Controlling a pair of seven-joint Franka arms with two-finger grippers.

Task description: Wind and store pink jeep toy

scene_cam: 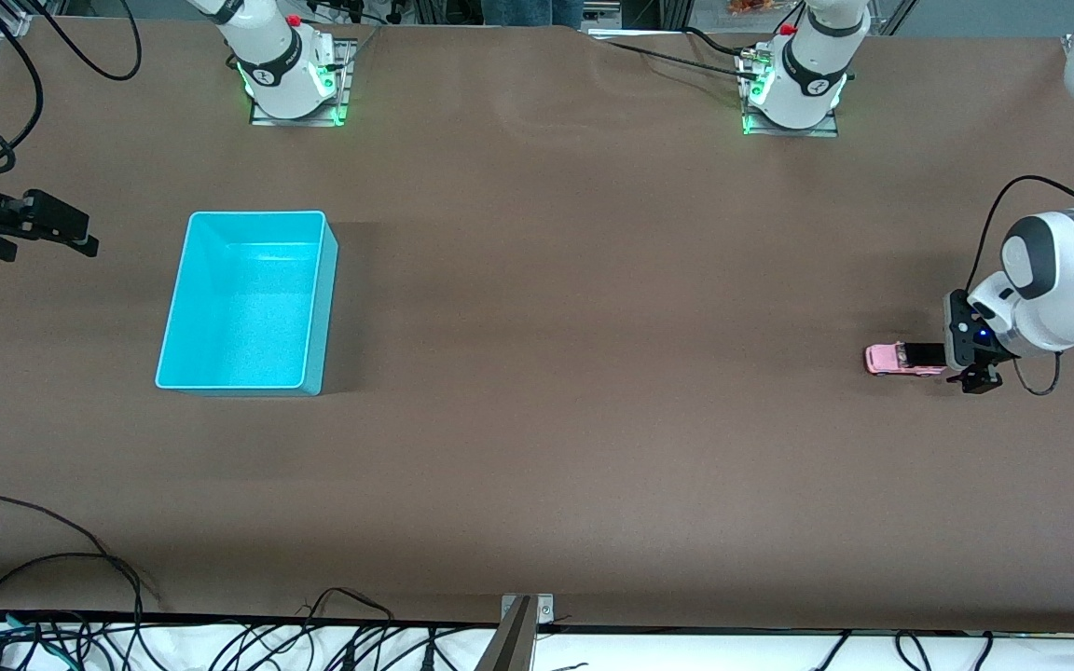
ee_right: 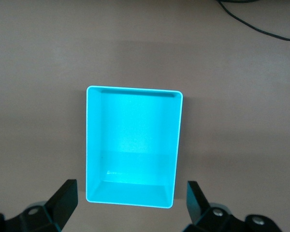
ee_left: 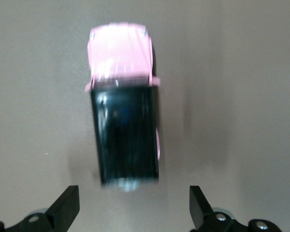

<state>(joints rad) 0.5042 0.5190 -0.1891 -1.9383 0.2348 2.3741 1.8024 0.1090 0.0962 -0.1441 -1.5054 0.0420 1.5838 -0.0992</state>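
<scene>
Jeep: the jeep (scene_cam: pixel 901 359) sits on the table (scene_cam: pixel 574 280) at the left arm's end, on its wheels, well apart from the bin. Its pink hood points toward the right arm's end; its black roof is the end closest to the left gripper. In the left wrist view the jeep (ee_left: pixel 123 104) lies between the lines of the two fingers, free of both.

Left gripper: the left gripper (scene_cam: pixel 966 363) is low, just beside the jeep's roof end. Its fingers (ee_left: pixel 65 208) are spread wide and nothing is pinched between them; the jeep's rear sits just ahead of the fingertips.

Right gripper: the right gripper (scene_cam: pixel 66 228) hangs at the right arm's end of the table, beside the bin, waiting. Its fingers (ee_right: pixel 63 200) are spread and grip nothing.

Bin: the turquoise bin (scene_cam: pixel 178 308) stands upright on the table toward the right arm's end. The right wrist view shows the bin (ee_right: pixel 92 145) from above, its floor bare.

Cables: black cables (scene_cam: pixel 80 578) lie along the table edge closest to the front camera.
</scene>
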